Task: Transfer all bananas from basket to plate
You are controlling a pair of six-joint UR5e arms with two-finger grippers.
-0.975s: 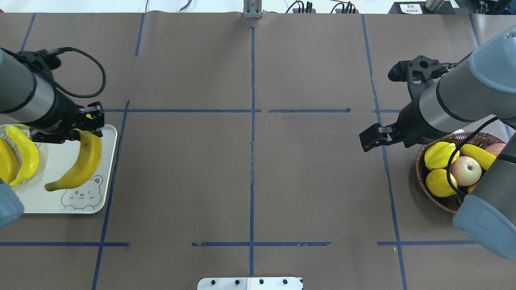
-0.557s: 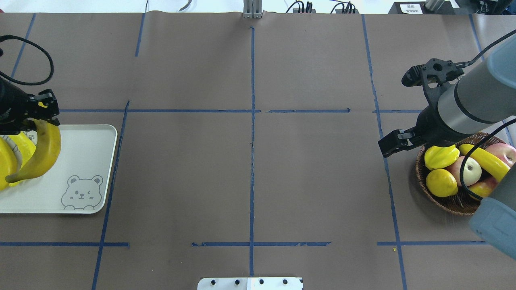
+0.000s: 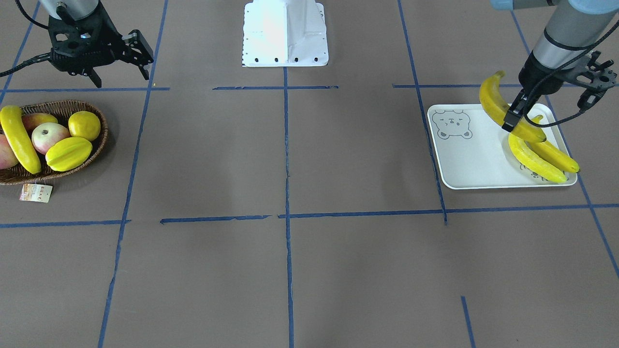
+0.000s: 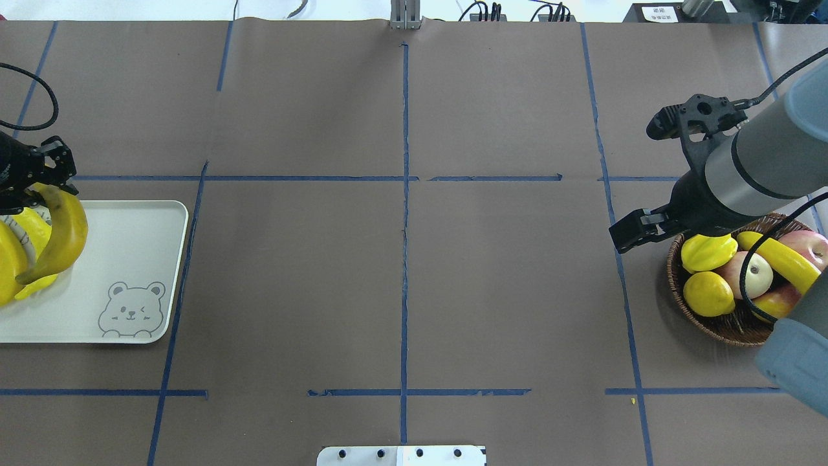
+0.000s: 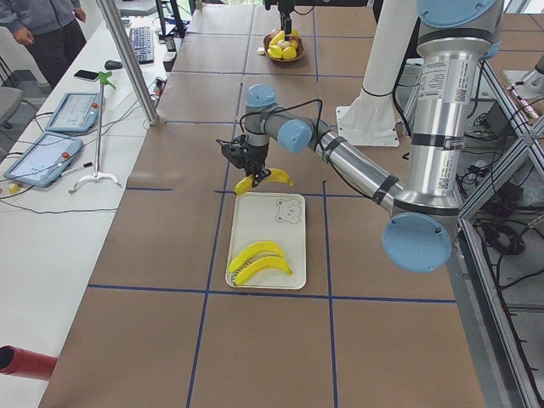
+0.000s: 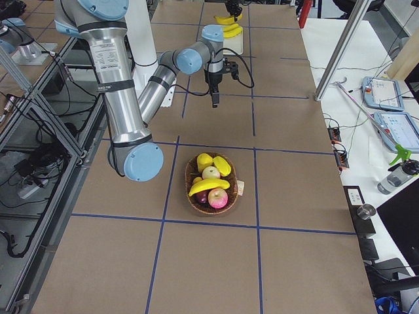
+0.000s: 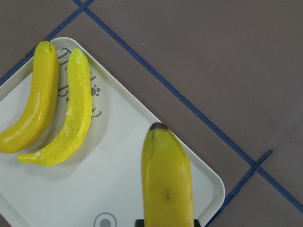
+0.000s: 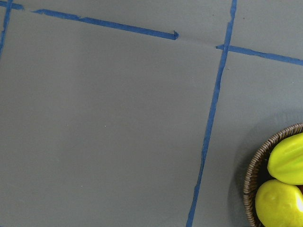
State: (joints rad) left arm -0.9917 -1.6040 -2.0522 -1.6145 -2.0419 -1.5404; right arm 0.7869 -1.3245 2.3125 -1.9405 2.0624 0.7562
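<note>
Left gripper (image 3: 511, 122) is clamped on a banana (image 3: 489, 104) near one end. It holds the fruit above the plate (image 3: 474, 159), with the free end raised. The wrist view shows the fruit hanging over bare plate surface, not yet set down.

Two further bananas (image 3: 534, 162) lie side by side on the plate, near the side far from the bear print.

Right gripper (image 3: 122, 77) is spread open and empty, beside the basket (image 3: 101, 140) but clear of it. One banana (image 3: 19, 140) lies in the basket among a starfruit (image 3: 67, 153), a round yellow fruit (image 3: 84, 125) and apples (image 3: 48, 137).

Assessment: two of four delivered, a third awaiting release, the fourth not yet picked. The task is past halfway. What is left is one release, then one more pick and placement.
</note>
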